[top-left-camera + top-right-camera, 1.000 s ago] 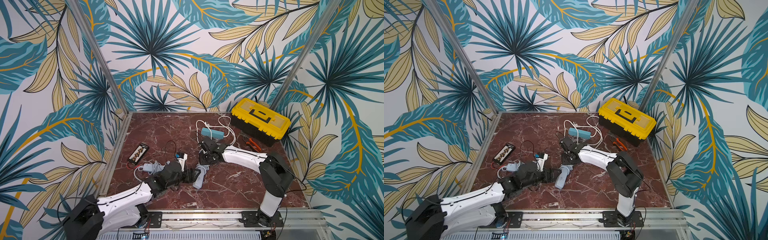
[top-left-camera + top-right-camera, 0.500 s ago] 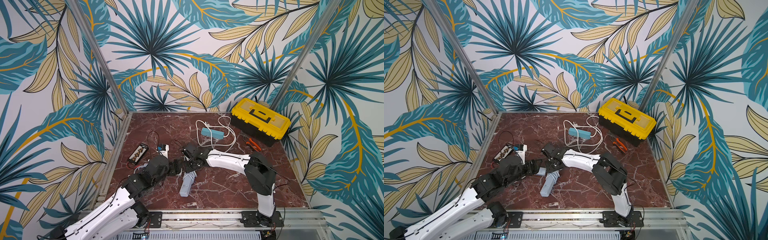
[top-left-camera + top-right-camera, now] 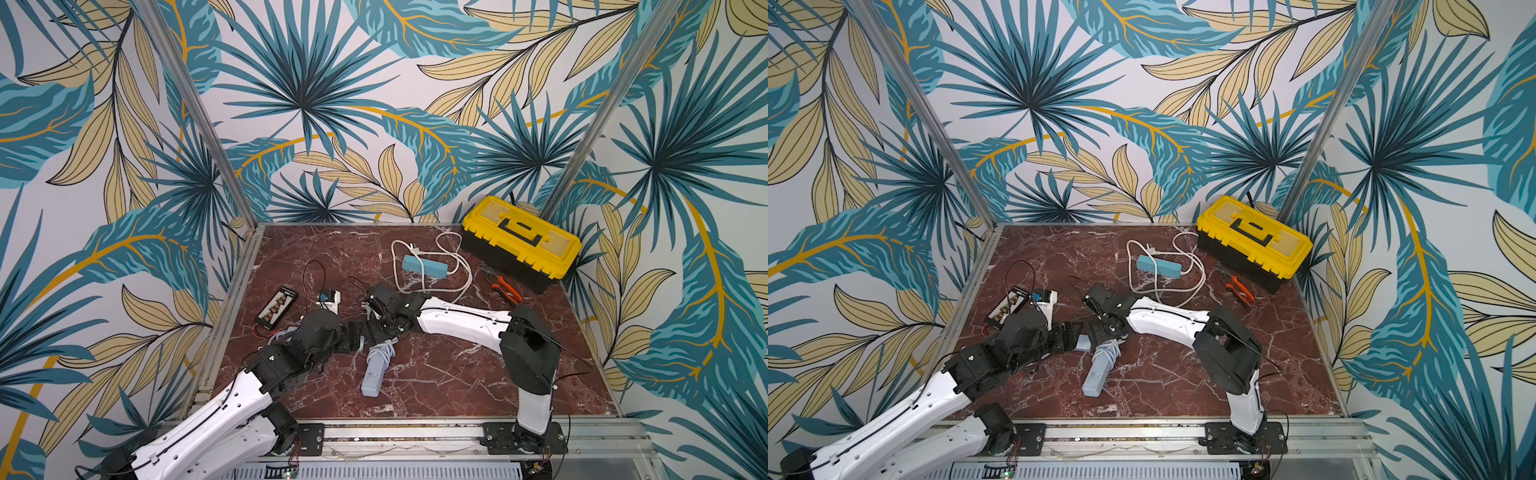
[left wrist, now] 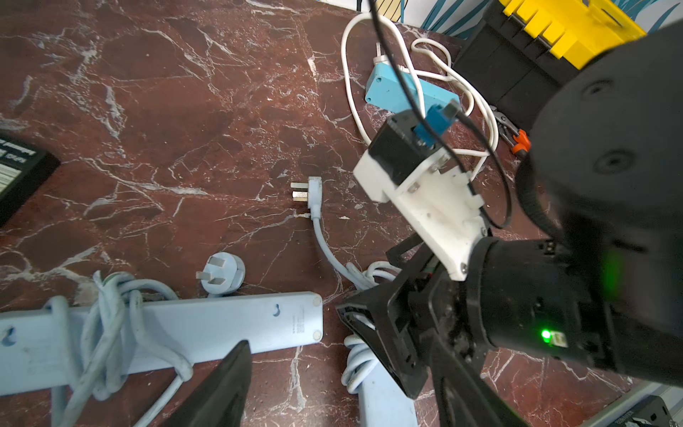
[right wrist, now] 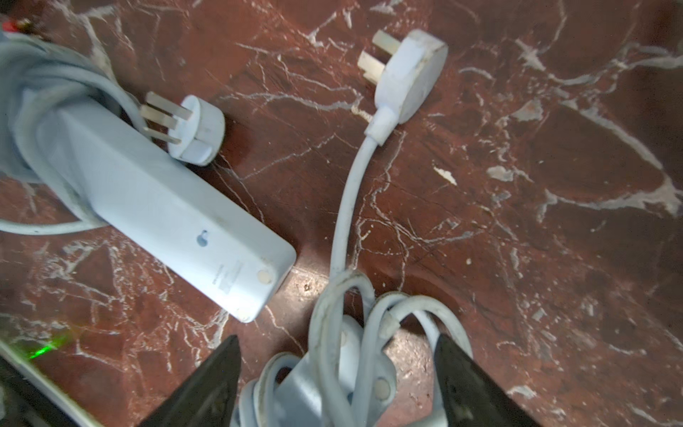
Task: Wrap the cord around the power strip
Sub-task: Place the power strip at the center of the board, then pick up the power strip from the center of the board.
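Starting at the left edge of the bench (image 3: 457, 374): noting a flat black box (image 3: 276, 305) lying there, well apart from the work. Moving right, finding the left claw (image 3: 356, 332) hanging high over the bench, released and grasping nothing, with fingers (image 4: 221, 384) standing apart above another pale strip (image 4: 221, 325). Judging that strip as finished, being bound with its own cable and having its own plug lying just beside it.

Coming next to the power strip (image 3: 374, 372) of the task, lying near the middle of the bench, a little toward the left edge, pointing with one end at the near edge and with the other at the far edge. Seeing the cord (image 5: 351, 314) looping several times around the farther end only, bunching there and not spreading along the body. Seeing also the last piece of cord running free on the bench toward the far edge and ending in the plug (image 5: 410, 74), touching nothing else. Judging the wrapping therefore as mostly done, leaving only this loose tail to be wound or tucked.

Finding the right claw (image 5: 336, 345) directly above that bunched end, released, standing wide on either side of the loops and, as far as can be told, not pressing them.

Going further right, toward the far right corner: passing a blue strip (image 3: 426, 266) with white cable lying unwound, then orange pliers (image 3: 505, 289), then a yellow toolbox (image 3: 519, 237).
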`<action>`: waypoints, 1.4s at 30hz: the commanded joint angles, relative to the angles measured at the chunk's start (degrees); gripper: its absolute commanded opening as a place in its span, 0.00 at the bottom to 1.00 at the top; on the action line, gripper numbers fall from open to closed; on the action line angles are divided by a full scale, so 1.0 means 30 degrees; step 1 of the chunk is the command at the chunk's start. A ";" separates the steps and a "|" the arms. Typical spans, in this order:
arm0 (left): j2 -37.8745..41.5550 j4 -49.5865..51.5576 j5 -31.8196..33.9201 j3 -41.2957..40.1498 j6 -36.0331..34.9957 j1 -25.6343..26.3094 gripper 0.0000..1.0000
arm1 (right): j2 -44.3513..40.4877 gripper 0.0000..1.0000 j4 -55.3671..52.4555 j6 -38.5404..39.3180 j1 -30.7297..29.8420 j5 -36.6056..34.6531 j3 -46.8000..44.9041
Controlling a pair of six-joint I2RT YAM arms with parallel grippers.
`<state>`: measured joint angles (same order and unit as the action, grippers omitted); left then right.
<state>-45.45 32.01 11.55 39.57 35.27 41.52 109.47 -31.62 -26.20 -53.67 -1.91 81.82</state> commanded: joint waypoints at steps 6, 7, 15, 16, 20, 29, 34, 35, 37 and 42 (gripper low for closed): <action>-0.0101 0.0287 0.0807 0.1916 -0.3241 -0.0236 0.99 | -0.2372 0.85 -0.1117 0.1102 0.0432 -0.1626 0.1009; -0.0186 0.0287 0.0667 0.2288 -0.3884 -0.0409 1.00 | -0.2928 0.86 -0.1106 0.1479 0.0854 -0.1763 0.1056; -0.2716 -0.0387 -0.2336 0.4662 -0.7159 -0.2309 1.00 | -0.2502 0.85 -0.3009 0.5337 0.6649 -0.2147 0.3027; -0.3338 -0.0372 -0.2255 0.5126 -0.7572 -0.2325 0.99 | -0.1834 0.85 -0.3479 0.6196 0.7220 -0.2494 0.3730; -0.5818 0.0181 -0.2410 0.7006 -0.8218 -0.2333 0.88 | 0.0733 0.67 -0.5029 0.9188 0.9352 -0.4105 0.6304; -0.8101 0.0181 -0.4034 0.8607 -0.7602 -0.2326 0.83 | 0.3001 0.49 -0.5082 1.3586 1.1115 -0.1489 0.7558; -0.8109 0.0170 -0.4298 0.8608 -0.7340 -0.2325 0.83 | 0.4922 0.53 -0.5811 1.4250 1.1401 -0.0205 0.9459; -0.8050 0.0170 -0.4299 0.8544 -0.7252 -0.2325 0.83 | 0.5392 0.53 -0.5943 1.4432 1.1415 -0.0218 0.9947; -0.7987 0.0174 -0.4416 0.8446 -0.7107 -0.2325 0.83 | 0.6232 0.55 -0.6296 1.4700 1.1468 -0.0154 1.0892; -0.7678 0.0172 -0.4524 0.8316 -0.6942 -0.2343 0.82 | 0.7870 0.58 -0.7139 1.5283 1.1790 0.0534 1.2336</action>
<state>-70.00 32.42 -1.32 63.99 13.80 34.76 131.07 -49.06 17.45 -19.11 -2.70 117.45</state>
